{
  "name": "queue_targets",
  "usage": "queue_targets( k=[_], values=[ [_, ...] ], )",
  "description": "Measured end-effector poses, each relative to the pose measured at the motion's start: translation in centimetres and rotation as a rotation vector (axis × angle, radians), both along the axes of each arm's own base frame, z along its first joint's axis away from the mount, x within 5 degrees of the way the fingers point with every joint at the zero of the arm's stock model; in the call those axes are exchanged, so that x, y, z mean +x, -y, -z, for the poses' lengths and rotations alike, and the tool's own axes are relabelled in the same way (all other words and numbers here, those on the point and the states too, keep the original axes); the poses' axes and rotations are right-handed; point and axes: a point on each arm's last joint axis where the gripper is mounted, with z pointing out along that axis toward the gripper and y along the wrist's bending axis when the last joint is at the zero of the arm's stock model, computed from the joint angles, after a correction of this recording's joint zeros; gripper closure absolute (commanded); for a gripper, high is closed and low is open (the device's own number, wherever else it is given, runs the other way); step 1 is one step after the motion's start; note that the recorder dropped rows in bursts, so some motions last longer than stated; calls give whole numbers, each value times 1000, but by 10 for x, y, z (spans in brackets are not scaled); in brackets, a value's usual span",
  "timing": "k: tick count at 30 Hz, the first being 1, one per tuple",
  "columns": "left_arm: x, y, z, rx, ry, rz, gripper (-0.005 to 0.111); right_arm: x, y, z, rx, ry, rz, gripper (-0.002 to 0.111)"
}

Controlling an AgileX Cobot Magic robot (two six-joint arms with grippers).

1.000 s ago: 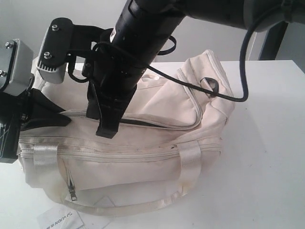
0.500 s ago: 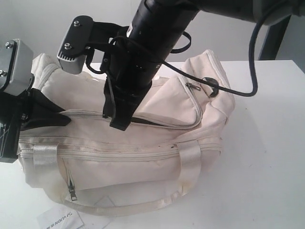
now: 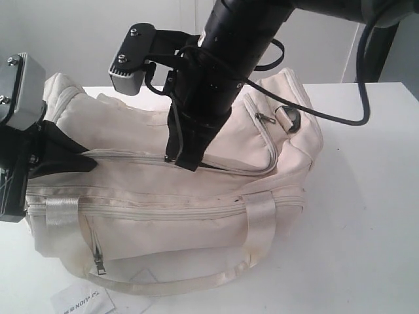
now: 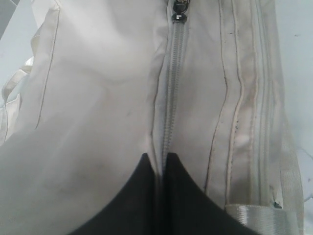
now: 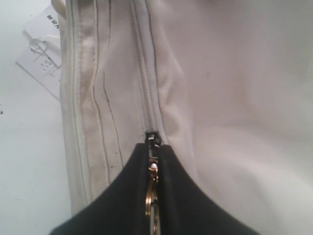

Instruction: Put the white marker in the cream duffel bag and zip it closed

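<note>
On the white table (image 3: 366,209), lengthwise across the exterior view: the cream duffel bag (image 3: 196,226), with front zip pocket (image 3: 98,252) and shiny strap handle (image 3: 183,282) toward the camera. Beside the front left corner, flat on the table, a white paper tag (image 3: 82,302) with dark print. At the bag's left end, the left gripper (image 4: 157,159), black fingers pressed together and clenched on the fabric of the top seam, right at the start of the top zip (image 4: 172,83). Closed grey teeth leading away from those fingertips. Near the middle of the bag's top, reaching down from above, the right gripper (image 5: 153,149), clamped tight on the gold zip pull (image 5: 152,193), with the slider (image 5: 152,138) just clear of the fingertips. Between the two grippers, flap fastened flat to the bag's body. To the right of the right gripper, in the exterior view, a thin dark line along the flap's curved edge as far as the right corner; open or shut there, impossible to tell. On the bag's right end, a second small metal pull (image 3: 264,118). Overhead, the black right arm (image 3: 229,59), with a cable (image 3: 340,122) looping over the bag's right end.
</note>
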Motion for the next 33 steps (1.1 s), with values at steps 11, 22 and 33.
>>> queue_targets(
  k=[11,22,33],
  values=[
    [1,-1,0,-14,-22,-44,107,1,6,2,-54,8,-2,108],
    [2,-2,0,-14,-21,-55,107,7,16,2,-73,10,30,108],
    [2,-2,0,-14,-22,-61,107,13,32,-2,-69,10,84,108]
  ],
)
